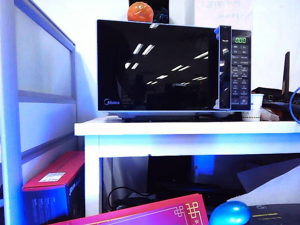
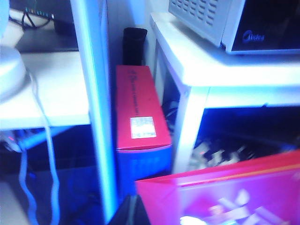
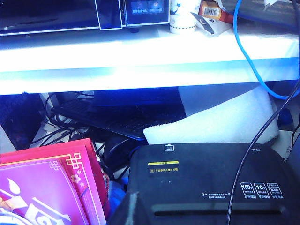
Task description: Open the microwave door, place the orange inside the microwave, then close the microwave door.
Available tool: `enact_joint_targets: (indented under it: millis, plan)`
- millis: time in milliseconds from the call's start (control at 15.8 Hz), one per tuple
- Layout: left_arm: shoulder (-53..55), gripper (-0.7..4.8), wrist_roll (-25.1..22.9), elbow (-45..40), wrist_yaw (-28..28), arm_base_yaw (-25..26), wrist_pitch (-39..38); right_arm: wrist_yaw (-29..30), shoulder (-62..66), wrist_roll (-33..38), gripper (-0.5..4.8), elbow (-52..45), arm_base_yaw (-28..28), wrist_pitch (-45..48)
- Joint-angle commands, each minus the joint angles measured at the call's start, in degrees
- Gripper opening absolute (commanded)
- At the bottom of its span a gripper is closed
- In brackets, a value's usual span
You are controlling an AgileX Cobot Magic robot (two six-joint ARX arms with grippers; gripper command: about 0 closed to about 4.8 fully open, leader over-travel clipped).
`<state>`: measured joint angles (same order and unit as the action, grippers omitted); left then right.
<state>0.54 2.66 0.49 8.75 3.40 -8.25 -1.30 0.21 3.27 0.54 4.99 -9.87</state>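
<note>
Microwave (image 1: 173,68) stands on the white table (image 1: 187,127) with its door (image 1: 157,65) shut. Orange (image 1: 140,11) rests on its roof at 11 o'clock, so it needs fetching. Left gripper (image 2: 129,211) and right gripper (image 3: 129,208) move low, both closed and empty.

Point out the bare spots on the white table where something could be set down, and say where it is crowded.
The white table is bare along the front strip before the microwave and at the narrow left end beside it. Right of the microwave, a paper cup and clutter crowd it. The orange sits on top. Both grippers are out of view.
</note>
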Motion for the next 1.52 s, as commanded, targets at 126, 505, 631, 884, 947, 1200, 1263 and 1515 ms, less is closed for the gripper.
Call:
enact_joint_targets:
  millis: [126,505,631,884,947,1200,1263,1515]
  plan:
    - [0.13,-0.03,12.76,6.12,-4.57,-0.02,14.60,-0.46,-0.09,3.17,-0.01,2.56,0.02,11.98]
    - [26.12,-0.03,6.78,41.66,-11.23,0.04,14.75,-8.26,4.74,3.17,-0.01,21.86,0.02,11.34]
    - [39.95,-0.03,4.17,59.34,-3.93,0.04,13.79,-8.22,11.21,3.17,-0.01,28.57,-0.02,11.47]
    - [65.68,-0.03,2.23,94.51,15.74,-0.07,-3.04,-7.61,29.03,2.47,-0.01,44.87,-0.07,11.37]
    - [71.14,-0.03,2.12,101.74,18.64,-0.57,-7.30,-6.97,33.03,1.22,-0.01,49.07,-0.04,11.39]
    - [83.03,-0.03,1.88,114.68,21.09,-4.15,-11.72,6.97,48.81,-6.82,-0.01,65.35,-0.02,3.89]
    - [85.15,-0.03,1.81,116.08,21.79,-6.51,-12.37,11.72,52.98,-8.00,-0.01,69.40,-0.04,0.28]
    - [92.13,-0.03,-1.46,118.33,24.70,-11.54,-13.35,18.12,64.22,-7.98,-0.01,78.16,0.07,-4.39]
